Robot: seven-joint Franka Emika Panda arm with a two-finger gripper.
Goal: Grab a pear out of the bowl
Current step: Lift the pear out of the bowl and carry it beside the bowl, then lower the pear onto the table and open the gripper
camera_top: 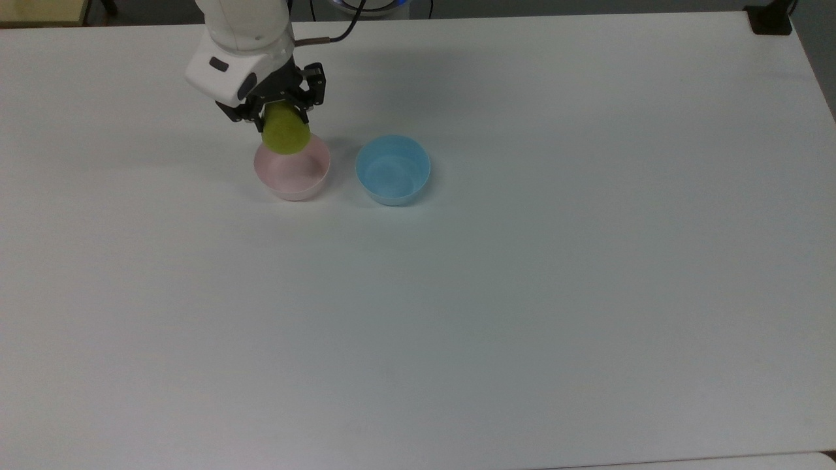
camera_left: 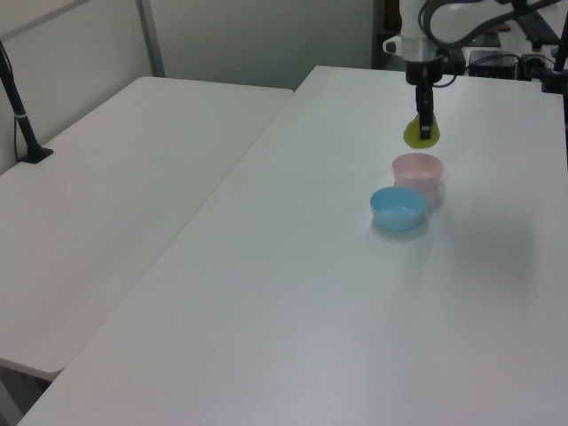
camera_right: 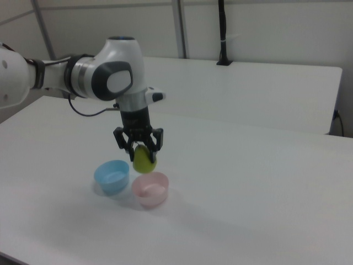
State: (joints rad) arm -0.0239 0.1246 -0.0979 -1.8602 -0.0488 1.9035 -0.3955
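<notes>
The yellow-green pear [camera_top: 285, 135] [camera_left: 415, 134] [camera_right: 144, 159] hangs in the air above the pale pink bowl [camera_top: 292, 173] [camera_left: 417, 169] [camera_right: 150, 187], clear of its rim. My gripper [camera_top: 281, 115] [camera_left: 426, 122] [camera_right: 139, 146] points down and is shut on the pear's upper part. The pink bowl stands on the white table with nothing inside it. The pear's stem is hidden between the fingers.
A light blue bowl [camera_top: 392, 169] [camera_left: 398, 208] [camera_right: 112, 175] stands right beside the pink one, on its right in the top view. The white table [camera_top: 496, 294] stretches wide in front. A second white table [camera_left: 115, 177] adjoins it.
</notes>
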